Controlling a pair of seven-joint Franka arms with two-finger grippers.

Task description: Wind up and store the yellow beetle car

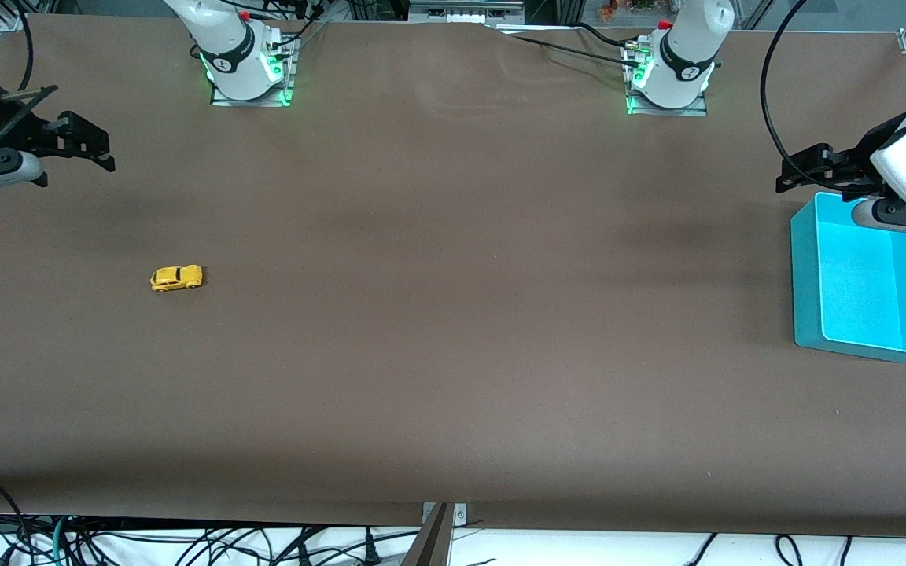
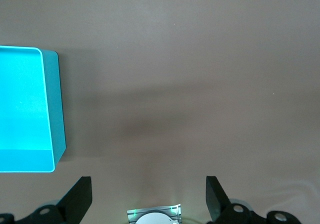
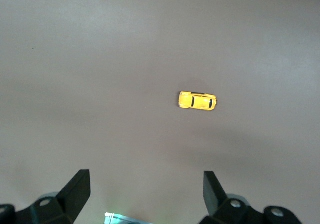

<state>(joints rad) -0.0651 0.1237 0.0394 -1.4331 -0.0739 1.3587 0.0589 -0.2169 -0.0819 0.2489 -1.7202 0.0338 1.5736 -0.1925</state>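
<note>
Cables [image 1: 185, 546] below bare brown tabletop [image 1: 453, 354]

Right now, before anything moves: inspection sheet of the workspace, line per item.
Surface: brown table, flat, with faint wrinkles near the arms' bases.
Job's things: yellow beetle car on its wheels, toward the right arm's end, untouched; teal bin at the left arm's end, nothing in it.
Clutter: nothing seen.
Grippers: right gripper open, up in the air at its own end of the table, holding nothing; left gripper open, over the table beside the bin's rim, holding nothing. The left arm waits; the right arm is moving.
Cables: black cables run across the table to the left arm's base; loose ones below the table's edge nearest the front camera.
Surroundings: metal framing along the table's edges.
</note>
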